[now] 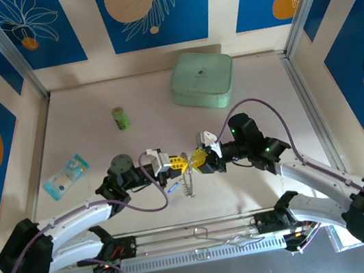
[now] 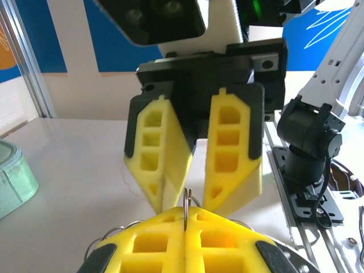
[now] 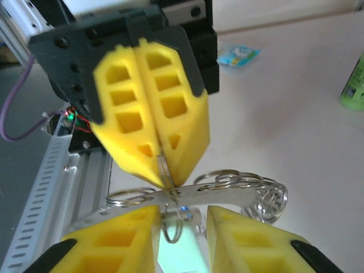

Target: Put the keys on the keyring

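The two grippers meet tip to tip over the near middle of the table. My left gripper (image 1: 180, 166) (image 2: 186, 215) is shut on a small split ring (image 2: 187, 199) of the keyring (image 3: 239, 187). The keyring is a curved silvery band strung with several small rings, and it hangs under the fingertips (image 1: 188, 187). My right gripper (image 1: 198, 161) (image 3: 182, 222) is open, its yellow fingers (image 3: 114, 239) on either side of a dangling small ring (image 3: 178, 224). A small silvery-blue key (image 1: 171, 188) lies on the table below the left gripper. I cannot make out the other keys.
A mint-green case (image 1: 202, 78) sits at the back right, a green cylinder (image 1: 121, 118) at the back left and a blue packet (image 1: 65, 176) at the left. A metal rail (image 1: 204, 233) runs along the near edge between the arm bases.
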{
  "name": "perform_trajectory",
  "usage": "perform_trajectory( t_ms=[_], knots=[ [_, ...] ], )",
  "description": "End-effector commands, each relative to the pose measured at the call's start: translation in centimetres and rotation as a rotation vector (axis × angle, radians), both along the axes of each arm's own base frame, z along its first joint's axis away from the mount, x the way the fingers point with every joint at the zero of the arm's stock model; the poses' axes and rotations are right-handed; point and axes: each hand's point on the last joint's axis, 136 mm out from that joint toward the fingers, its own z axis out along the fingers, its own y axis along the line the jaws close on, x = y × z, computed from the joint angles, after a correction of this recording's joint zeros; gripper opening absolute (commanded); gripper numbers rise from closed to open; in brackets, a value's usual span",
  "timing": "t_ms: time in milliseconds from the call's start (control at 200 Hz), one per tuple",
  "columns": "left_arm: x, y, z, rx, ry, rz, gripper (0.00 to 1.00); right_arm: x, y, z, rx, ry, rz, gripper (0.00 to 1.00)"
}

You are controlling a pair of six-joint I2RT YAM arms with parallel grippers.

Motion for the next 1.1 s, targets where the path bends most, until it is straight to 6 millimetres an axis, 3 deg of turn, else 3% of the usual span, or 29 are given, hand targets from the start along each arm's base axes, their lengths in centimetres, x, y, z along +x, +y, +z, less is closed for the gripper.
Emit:
perform_trajectory(
  t_ms=[0, 165, 510, 595, 655, 740, 860, 920, 1090],
  knots=[
    [-0.7, -0.3, 1.9, -0.073, -0.038, -0.041, 0.00, -1.0, 0.1, 1.1, 0.055, -0.063, 0.042, 0.32],
    [-0.7, -0.6, 1.7, -0.079, -0.019, -0.058, 0.00, -0.8, 0.6, 0.9, 0.057, -0.059, 0.048, 0.30],
    [-0.9, -0.7, 1.6, -0.078, -0.006, -0.071, 0.00, -0.5, 0.9, 0.7, 0.050, -0.068, 0.050, 0.00],
    [-0.4, -0.6, 1.3, -0.065, 0.003, -0.044, 0.00, -0.6, 0.8, 0.9, 0.042, -0.072, 0.051, 0.00],
    [0.1, -0.5, 0.6, -0.029, 0.012, -0.008, 0.20, -0.5, 0.7, 1.0, 0.025, -0.079, 0.049, 0.00],
    [0.5, -0.3, -0.7, 0.054, 0.003, 0.019, 0.30, -0.7, 0.4, 0.9, -0.028, -0.096, 0.052, 0.00],
    [0.5, -0.1, -2.9, 0.193, 0.017, 0.010, 0.23, -1.1, 0.3, 0.0, -0.149, -0.114, 0.076, 0.00],
    [0.3, -0.2, -3.1, 0.218, 0.021, -0.001, 0.16, -1.2, 0.3, -0.4, -0.210, -0.118, 0.092, 0.00],
    [-0.1, -0.4, -3.0, 0.236, 0.013, -0.041, 0.11, -1.3, 0.9, -0.5, -0.281, -0.136, 0.123, 0.00]
  ],
)
